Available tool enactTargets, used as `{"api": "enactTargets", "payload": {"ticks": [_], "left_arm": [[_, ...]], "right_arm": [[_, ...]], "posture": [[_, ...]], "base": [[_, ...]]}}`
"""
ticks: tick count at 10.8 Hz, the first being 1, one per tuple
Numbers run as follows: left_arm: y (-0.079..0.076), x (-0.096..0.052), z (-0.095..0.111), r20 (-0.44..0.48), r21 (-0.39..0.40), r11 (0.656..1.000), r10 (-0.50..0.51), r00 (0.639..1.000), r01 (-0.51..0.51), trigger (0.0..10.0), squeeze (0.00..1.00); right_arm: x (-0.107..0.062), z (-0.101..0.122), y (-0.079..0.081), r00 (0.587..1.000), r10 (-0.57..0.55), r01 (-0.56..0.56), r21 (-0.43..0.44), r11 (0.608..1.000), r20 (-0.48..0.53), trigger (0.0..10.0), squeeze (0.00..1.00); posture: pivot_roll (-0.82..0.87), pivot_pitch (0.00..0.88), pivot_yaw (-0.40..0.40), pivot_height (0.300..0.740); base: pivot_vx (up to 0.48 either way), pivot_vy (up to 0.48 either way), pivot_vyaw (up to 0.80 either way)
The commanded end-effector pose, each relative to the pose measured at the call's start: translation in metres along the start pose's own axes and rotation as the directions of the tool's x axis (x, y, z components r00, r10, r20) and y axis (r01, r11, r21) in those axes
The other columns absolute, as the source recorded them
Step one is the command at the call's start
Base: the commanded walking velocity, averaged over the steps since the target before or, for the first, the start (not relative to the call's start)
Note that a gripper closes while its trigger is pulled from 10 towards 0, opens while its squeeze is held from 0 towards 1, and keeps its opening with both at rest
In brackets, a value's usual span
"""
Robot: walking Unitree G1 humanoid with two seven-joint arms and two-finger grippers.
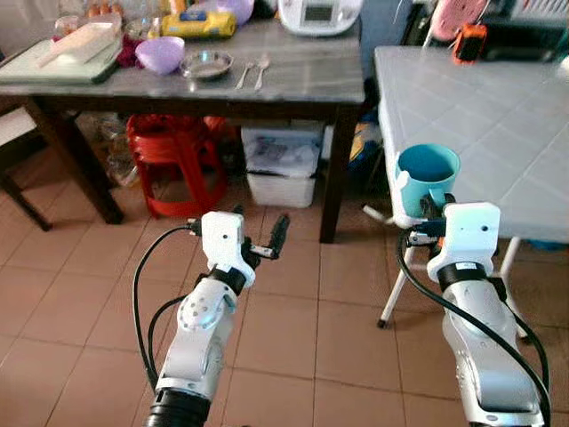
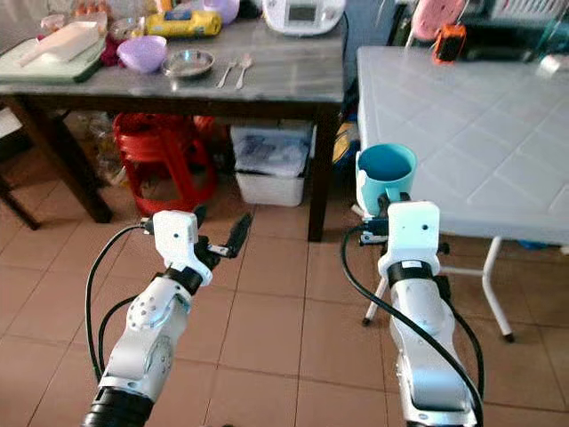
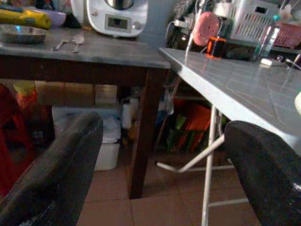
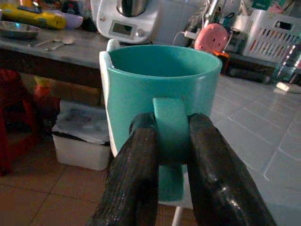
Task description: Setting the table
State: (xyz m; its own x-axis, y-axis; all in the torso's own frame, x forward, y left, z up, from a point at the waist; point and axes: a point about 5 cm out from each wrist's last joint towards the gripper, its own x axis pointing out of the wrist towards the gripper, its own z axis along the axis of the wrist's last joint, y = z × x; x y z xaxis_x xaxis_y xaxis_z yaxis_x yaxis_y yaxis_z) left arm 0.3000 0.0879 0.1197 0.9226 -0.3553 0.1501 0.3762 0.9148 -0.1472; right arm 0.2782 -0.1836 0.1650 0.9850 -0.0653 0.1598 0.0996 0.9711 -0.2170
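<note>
Teal mug (image 4: pixel 160 94) hangs upright by its handle, pinched between the closed fingers of the right gripper (image 4: pixel 171 141), just at the near edge of the white table (image 1: pixel 498 116). Left gripper (image 1: pixel 267 240) hovers over the floor, fingers wide apart, holding nothing. Best to carry the mug level and further over the tabletop before letting go.

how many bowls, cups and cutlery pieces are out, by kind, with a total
bowls: 3, two purple and one metal, all on the dark table
cups: 1, the teal cup held by its handle in the right gripper at the white table's edge
cutlery: 2, fork and spoon side by side
total: 6
</note>
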Motion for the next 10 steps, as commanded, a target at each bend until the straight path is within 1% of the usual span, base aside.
{"api": "enactTargets", "payload": {"ticks": [1, 4, 7, 8, 9, 10], "left_arm": [[-0.0007, -0.0002, 0.0028, 0.016, 0.007, 1.000, -0.015, 1.000, 0.015, 10.0, 0.00], [-0.0009, 0.0009, 0.0013, 0.016, 0.007, 1.000, -0.012, 1.000, 0.012, 10.0, 0.00], [0.0025, -0.0004, 0.0007, 0.011, 0.015, 1.000, -0.006, 1.000, 0.006, 10.0, 0.00], [0.0047, -0.0001, -0.0015, -0.007, 0.019, 1.000, 0.017, 1.000, -0.017, 10.0, 0.00], [0.0058, 0.0005, -0.0039, -0.022, 0.023, 0.999, 0.044, 0.999, -0.044, 10.0, 0.00], [0.0053, -0.0003, -0.0066, -0.040, 0.025, 0.999, 0.043, 0.998, -0.042, 10.0, 0.00]], "right_arm": [[0.0007, 0.0021, -0.0015, 1.000, -0.002, 0.002, -0.003, 1.000, 0.013, 10.0, 0.00], [0.0033, 0.0033, -0.0033, 1.000, 0.003, -0.003, -0.012, 1.000, 0.019, 10.0, 0.00], [0.0045, 0.0042, -0.0002, 1.000, 0.007, -0.007, -0.008, 1.000, 0.024, 10.0, 0.00], [0.0040, 0.0034, 0.0001, 1.000, 0.006, -0.006, -0.005, 1.000, 0.022, 10.0, 0.00], [0.0044, 0.0035, -0.0001, 1.000, 0.003, -0.003, -0.003, 1.000, 0.022, 10.0, 0.00], [0.0048, 0.0033, -0.0005, 1.000, 0.000, 0.000, -0.001, 1.000, 0.023, 10.0, 0.00]], "posture": [[-0.19, 0.084, 0.037, 0.740], [-0.18, 0.078, 0.027, 0.740], [-0.18, 0.075, 0.029, 0.740], [-0.18, 0.072, 0.031, 0.740], [-0.18, 0.072, 0.033, 0.740], [-0.18, 0.070, 0.033, 0.740]], "base": [[0.379, 0.000, 0.00], [0.382, 0.000, 0.00], [0.371, 0.000, 0.00], [0.251, 0.000, 0.00], [0.000, 0.000, 0.00], [0.000, 0.000, 0.00]]}}
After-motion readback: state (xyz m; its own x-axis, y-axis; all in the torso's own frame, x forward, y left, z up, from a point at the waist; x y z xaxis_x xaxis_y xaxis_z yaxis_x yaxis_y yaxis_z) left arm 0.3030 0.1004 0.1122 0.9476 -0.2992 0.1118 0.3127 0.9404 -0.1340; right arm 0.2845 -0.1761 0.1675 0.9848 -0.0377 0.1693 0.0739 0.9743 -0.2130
